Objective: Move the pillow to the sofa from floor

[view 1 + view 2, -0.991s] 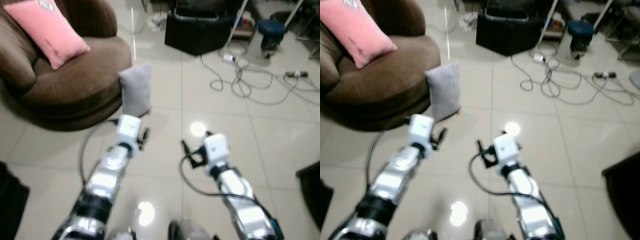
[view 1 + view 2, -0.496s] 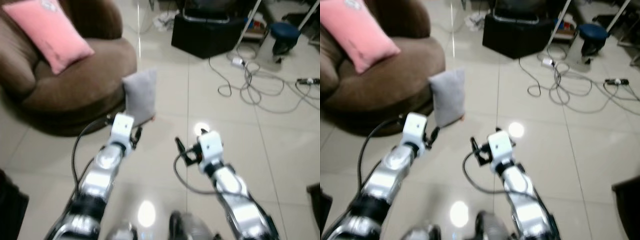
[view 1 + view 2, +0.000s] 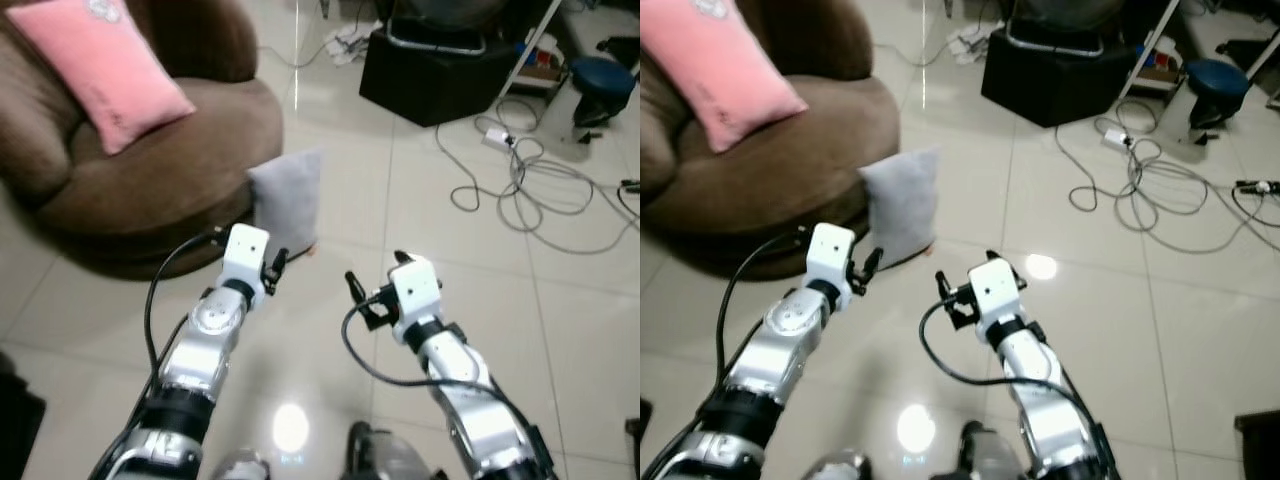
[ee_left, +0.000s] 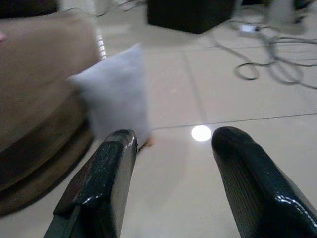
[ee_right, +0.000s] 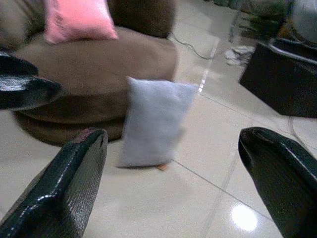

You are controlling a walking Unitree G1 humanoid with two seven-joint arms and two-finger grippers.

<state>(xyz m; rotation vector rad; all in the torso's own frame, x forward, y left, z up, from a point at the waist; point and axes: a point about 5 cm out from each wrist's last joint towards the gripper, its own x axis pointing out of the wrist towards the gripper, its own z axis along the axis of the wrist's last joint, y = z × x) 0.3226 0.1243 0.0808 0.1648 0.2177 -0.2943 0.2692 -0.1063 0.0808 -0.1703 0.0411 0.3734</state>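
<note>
One grey pillow, a soft rectangular fabric cushion, stands on end on the glossy tiled floor with its long axis upright, leaning against the rounded brown sofa just ahead of both grippers. Both the left gripper and right gripper hold their ribbed black fingers spread wide and empty, short of it; a pink pillow lies on the sofa seat

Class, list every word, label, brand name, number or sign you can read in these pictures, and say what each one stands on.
No text can be read.
Pink pillow on the brown sofa: a pale mark near its top corner, too blurred to read.
Grey pillow standing on the tiled floor against the sofa: no print visible.
</note>
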